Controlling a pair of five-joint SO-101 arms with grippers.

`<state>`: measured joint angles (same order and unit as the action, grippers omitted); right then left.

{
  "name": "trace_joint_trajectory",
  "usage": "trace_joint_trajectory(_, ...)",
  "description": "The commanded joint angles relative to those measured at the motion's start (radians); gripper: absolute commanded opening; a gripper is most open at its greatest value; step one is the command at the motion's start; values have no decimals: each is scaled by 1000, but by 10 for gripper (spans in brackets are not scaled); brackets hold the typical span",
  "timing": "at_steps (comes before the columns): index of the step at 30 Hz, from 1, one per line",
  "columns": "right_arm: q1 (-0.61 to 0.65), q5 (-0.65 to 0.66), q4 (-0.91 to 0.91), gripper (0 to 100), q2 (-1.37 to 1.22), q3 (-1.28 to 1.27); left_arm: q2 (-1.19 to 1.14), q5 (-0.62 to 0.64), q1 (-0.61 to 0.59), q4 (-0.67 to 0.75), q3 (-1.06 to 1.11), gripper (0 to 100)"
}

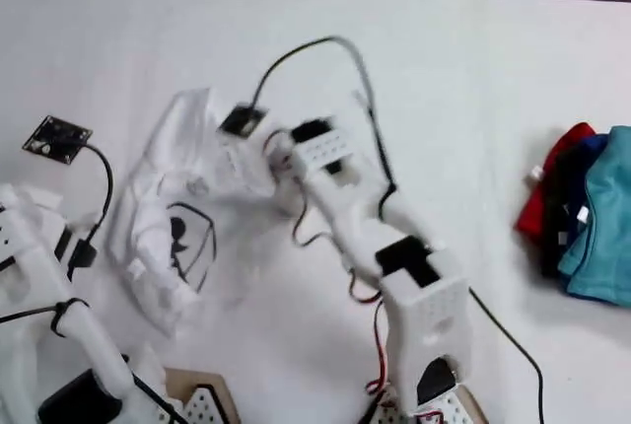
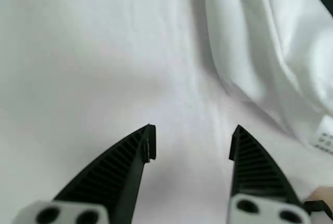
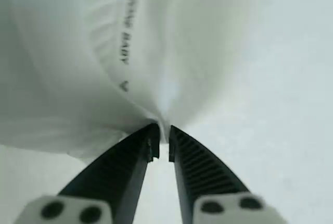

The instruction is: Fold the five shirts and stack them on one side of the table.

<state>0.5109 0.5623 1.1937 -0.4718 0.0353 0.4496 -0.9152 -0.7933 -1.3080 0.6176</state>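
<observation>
Left gripper (image 2: 192, 140) is noted released, jaws standing wide apart, held low over the bare white table (image 1: 444, 69) at the near side. The crumpled edge of the white shirt (image 2: 270, 41) lies just beyond it, apart from both fingertips. Right gripper (image 3: 162, 138) is recorded clenched on a thin fold of that shirt, the cloth bunching up from the pinch. In the high view the white shirt (image 1: 177, 207) is seen heaped in a loose mound at mid-table on the left arm's side, with its dark print partly shown and no edge laid flat. Step in hand is judged to be spreading the shirt before any fold is made. A second hold should be taken by the free gripper on an edge well apart from the present pinch. The cloth can then be drawn out evenly and kept low, so that the thin fold is not slipped from the right jaws. Farther off, a pile of coloured shirts (image 1: 582, 212) is noted at the table edge on the right arm's side, where the stack appears to be kept.
</observation>
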Motion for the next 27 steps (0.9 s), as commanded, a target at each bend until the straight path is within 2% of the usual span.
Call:
trace_joint_trajectory(1,-113,-2,48,21,2,157,26,-6,-8,12,-10,249)
trace_joint_trajectory(5,-222,51,160,20,2,330,26,-6,-8,12,-8,249)
trace_joint_trajectory(8,-249,51,260,21,2,408,26,-6,-8,12,-8,249)
trace_joint_trajectory(10,-194,32,363,23,-1,417,26,-6,-8,12,-10,249)
trace_joint_trajectory(13,-38,25,446,51,-4,379,26,-6,-8,12,-10,250)
trace_joint_trajectory(16,81,25,407,204,2,359,29,-8,-32,38,-12,251)
trace_joint_trajectory(20,163,25,377,440,-5,356,28,-34,-135,112,-12,251)
trace_joint_trajectory(27,320,25,380,447,-7,353,28,-137,-261,118,-12,251)
